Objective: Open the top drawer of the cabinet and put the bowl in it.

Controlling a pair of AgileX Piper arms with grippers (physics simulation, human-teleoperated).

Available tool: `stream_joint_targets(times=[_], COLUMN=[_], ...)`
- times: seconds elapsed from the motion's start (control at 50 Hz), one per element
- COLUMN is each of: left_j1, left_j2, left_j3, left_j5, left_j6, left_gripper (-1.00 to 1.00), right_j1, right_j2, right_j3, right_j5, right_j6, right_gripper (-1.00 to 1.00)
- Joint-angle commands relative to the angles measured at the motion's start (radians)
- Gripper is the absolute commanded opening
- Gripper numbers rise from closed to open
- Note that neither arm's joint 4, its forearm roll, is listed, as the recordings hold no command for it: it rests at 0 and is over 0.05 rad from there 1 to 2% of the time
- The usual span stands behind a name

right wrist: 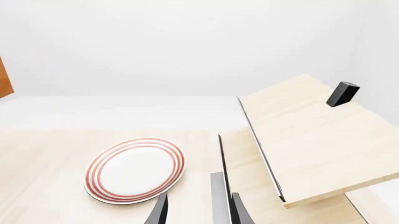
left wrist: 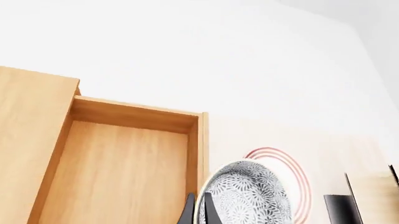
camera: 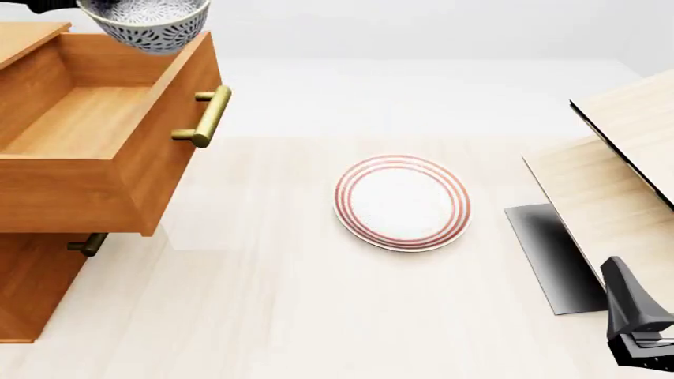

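Observation:
The cabinet (camera: pixel 31 292) stands at the left with its top drawer (camera: pixel 84 118) pulled out and nothing inside; the brass handle (camera: pixel 205 114) faces right. The blue-speckled bowl (camera: pixel 147 24) hangs over the drawer's back right corner. In the left wrist view my left gripper (left wrist: pixel 198 206) is shut on the rim of the bowl (left wrist: pixel 246 196), beside the drawer's side wall (left wrist: pixel 201 140). My right gripper (right wrist: pixel 198 214) is open with nothing held, low at the front right (camera: pixel 637 332).
A white plate (camera: pixel 402 201) with red rings lies mid-table. A pale wooden box (camera: pixel 621 158) with a tilted lid and a dark panel (camera: pixel 548 253) fills the right side. A lower drawer handle (camera: pixel 90 243) sticks out under the open drawer.

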Motion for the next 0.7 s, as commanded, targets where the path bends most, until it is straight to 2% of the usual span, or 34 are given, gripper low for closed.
stream_joint_targets(times=[0.02, 0.7], left_j1=[0.059, 0.2], left_j2=[-0.045, -0.152], left_j3=[0.054, 0.226], left_j5=[-0.013, -0.066], left_j6=[-0.014, -0.081], left_gripper=[-1.0, -1.0], right_j1=[0.0, 0.0], right_j2=[-0.001, -0.002], right_j3=[0.001, 0.0], right_j5=[0.0, 0.0], right_j6=[0.0, 0.0], right_gripper=[1.0, 1.0])
